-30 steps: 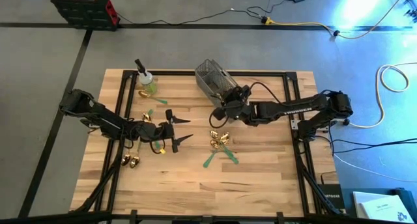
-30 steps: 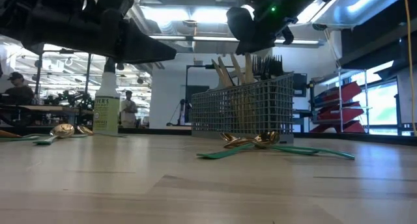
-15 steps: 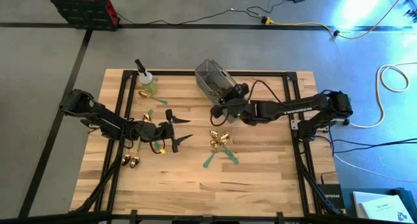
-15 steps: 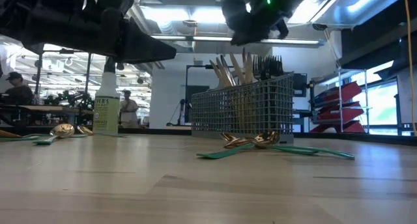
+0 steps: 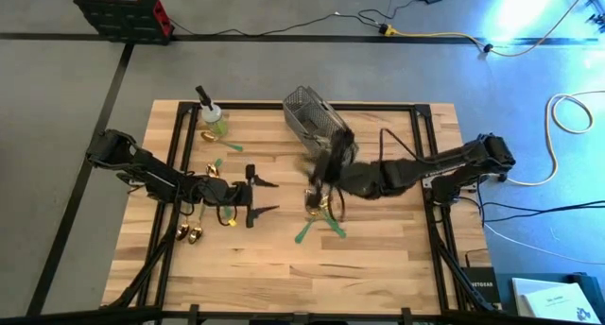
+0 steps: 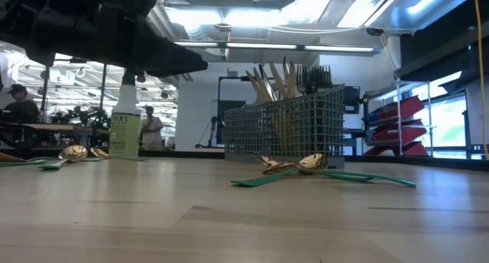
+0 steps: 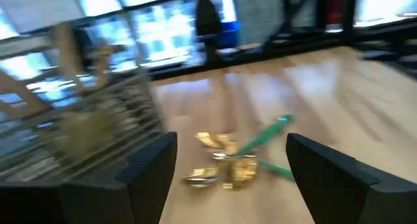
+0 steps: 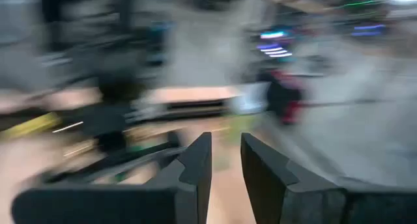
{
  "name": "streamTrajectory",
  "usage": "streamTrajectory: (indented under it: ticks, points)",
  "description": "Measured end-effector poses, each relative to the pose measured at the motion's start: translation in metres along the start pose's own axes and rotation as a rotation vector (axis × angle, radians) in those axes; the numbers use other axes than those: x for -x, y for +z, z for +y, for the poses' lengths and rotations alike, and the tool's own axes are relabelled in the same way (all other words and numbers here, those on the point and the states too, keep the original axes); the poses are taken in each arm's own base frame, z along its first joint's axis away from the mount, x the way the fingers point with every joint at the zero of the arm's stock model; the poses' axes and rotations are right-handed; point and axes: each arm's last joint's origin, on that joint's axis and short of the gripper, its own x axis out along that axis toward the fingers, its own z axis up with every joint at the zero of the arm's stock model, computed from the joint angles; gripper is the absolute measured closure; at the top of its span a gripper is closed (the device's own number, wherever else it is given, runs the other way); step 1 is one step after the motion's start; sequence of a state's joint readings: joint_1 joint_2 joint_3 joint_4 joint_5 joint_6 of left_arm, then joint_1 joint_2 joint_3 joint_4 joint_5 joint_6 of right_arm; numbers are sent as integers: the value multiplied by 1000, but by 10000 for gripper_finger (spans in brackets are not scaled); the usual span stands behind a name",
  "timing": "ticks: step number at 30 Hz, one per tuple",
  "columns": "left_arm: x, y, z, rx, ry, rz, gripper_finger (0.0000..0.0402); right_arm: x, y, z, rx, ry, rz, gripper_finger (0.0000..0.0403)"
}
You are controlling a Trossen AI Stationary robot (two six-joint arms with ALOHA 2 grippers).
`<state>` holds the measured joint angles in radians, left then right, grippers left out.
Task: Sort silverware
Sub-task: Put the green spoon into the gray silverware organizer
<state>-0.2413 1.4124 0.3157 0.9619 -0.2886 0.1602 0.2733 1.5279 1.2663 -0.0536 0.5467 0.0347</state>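
Several forks (image 6: pixel 309 78) are stood in the caddy (image 6: pixel 283 129); spoons (image 5: pixel 317 204) are left on the table (image 5: pixel 378 259). Left gripper (image 5: pixel 257 198) is spread empty; right gripper (image 8: pixel 225 160) is nearly clenched, nothing seen held.

Caddy (image 5: pixel 315 120) at the table's (image 5: pixel 378 259) back edge; spray bottle (image 5: pixel 213 117) left of it; silverware (image 5: pixel 319 216) before it.

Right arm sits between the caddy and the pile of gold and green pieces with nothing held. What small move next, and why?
Probably lower the right gripper onto the gold and green pile and open its fingers. They are nearly together with nothing between them, the mesh caddy already holds upright pieces, and this pile lies loose beside that gripper. The left gripper waits open to the pile's left.
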Motion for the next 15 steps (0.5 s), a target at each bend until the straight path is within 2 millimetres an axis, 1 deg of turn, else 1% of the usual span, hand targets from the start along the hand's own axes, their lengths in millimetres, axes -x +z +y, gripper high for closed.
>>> streamTrajectory:
  ticks: [1,3,9,12,15]
  points:
    - [0,-1,-1,-2,-27,3,130,1,-5,8,-6,65,35,338]
    - [0,-2,-2,-5,-63,9,130,5,-17,24,-1,135,114,338]
    - [2,-1,-10,-54,-160,-9,130,14,-59,70,48,189,331,338]
    - [3,0,-12,-68,-173,-13,130,19,-82,87,88,228,461,338]
    - [3,-1,-12,-68,-174,-7,130,20,-104,104,137,300,568,338]
